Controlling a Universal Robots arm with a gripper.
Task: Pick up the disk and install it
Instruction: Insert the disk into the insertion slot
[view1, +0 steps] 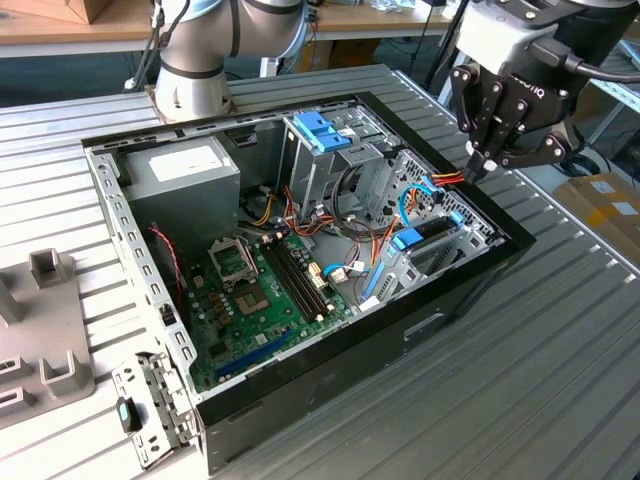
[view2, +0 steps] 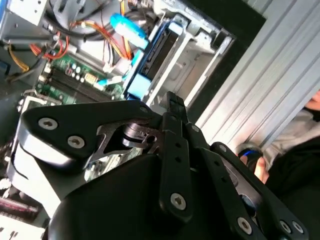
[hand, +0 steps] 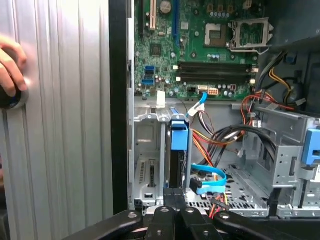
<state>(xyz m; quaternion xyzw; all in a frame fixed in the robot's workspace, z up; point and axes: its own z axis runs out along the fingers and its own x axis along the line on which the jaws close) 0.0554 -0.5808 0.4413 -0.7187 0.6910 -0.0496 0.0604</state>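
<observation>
Install step: the disk (hand: 178, 161) stands on edge in its bay inside the computer case (view1: 300, 392). Your gripper (hand: 175, 192) hovers just over it, fingers pressed together and empty. Contact is unclear. Seating it fully calls for a straight push.

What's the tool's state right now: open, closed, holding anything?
Tool: closed and apparently empty. The disk sits edge-on in the case's bay.
</observation>
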